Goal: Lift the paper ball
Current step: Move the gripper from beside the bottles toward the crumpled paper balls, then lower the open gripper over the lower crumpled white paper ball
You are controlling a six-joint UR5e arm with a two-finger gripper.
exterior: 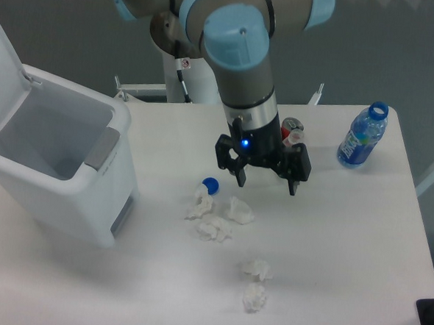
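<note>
Three wads (239, 210) cluster beside blue cap (210, 184).

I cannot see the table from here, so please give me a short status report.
Gripper open, empty, above the table. Paper ball untouched, just below-left of it, beside blue cap. Nothing in the way.

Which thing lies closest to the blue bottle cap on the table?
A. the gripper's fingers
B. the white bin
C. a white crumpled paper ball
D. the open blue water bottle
C: a paper ball lies right beside the blue bottle cap, just below it, while the open gripper hangs further right.
</note>
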